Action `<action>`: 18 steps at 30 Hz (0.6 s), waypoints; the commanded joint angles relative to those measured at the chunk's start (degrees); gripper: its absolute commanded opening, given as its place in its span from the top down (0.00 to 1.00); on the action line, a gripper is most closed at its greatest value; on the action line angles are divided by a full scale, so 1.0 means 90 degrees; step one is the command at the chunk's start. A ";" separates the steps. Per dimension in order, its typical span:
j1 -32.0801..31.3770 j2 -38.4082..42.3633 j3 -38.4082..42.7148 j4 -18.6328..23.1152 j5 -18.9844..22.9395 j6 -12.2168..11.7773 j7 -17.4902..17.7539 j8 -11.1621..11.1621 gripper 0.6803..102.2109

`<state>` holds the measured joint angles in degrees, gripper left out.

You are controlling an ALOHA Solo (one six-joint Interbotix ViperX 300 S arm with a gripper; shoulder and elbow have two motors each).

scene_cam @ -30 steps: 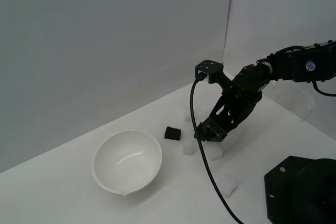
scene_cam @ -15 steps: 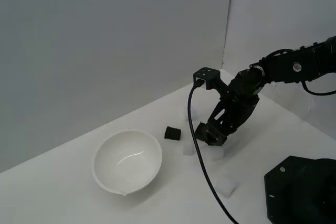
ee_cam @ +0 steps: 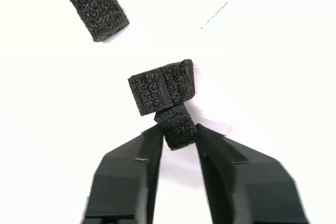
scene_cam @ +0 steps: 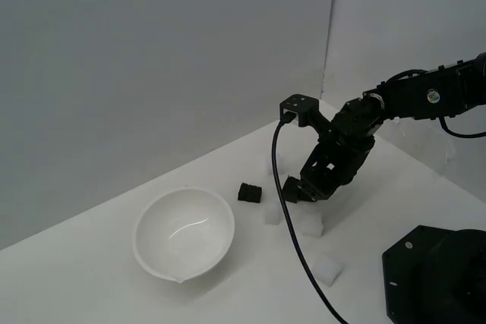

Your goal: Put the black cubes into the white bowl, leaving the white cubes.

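The black two-fingered end effector (ee_cam: 177, 137) is clamped on a small matte black foam cube (ee_cam: 176, 124), pinched between its fingertips. In the wrist view a second black foam cube (ee_cam: 161, 85) sits right against the held one, seemingly touching it, and a third black cube (ee_cam: 95, 6) lies well apart. Against the views from a second ago, the end effector (scene_cam: 298, 190) has hardly moved and is still down at the cubes, so the grip looks just made and the lift is yet to start.

The glossy round white bowl (scene_cam: 184, 234) stands empty at the exterior view's left, with one black cube (scene_cam: 249, 193) between it and the arm. Pale translucent white cubes rest nearby: one (scene_cam: 271, 215) beside that black cube, one (scene_cam: 311, 224) under the arm, one (scene_cam: 328, 270) nearer the camera.

Judging from this, none of the black cubes is delivered yet; the neighbouring cube may be dragged along if it clings to the held one
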<state>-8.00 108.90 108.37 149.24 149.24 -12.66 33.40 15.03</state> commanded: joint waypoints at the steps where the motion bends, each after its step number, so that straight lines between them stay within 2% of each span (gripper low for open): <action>1: -0.0107 0.0234 0.0283 -0.0127 -0.0146 -0.0029 0.0010 0.0117 0.88; 5: -0.0107 0.0244 0.0293 -0.0127 -0.0137 0.0029 0.0020 0.0107 0.98; 11: -0.0107 0.0498 0.0547 -0.0137 -0.0146 0.0107 0.0381 0.0107 0.98; 18: -0.0107 0.1650 0.1709 -0.0352 -0.0381 0.0107 0.0938 0.0078 0.98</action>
<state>-8.00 120.85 120.50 147.74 147.83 -11.07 40.08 15.03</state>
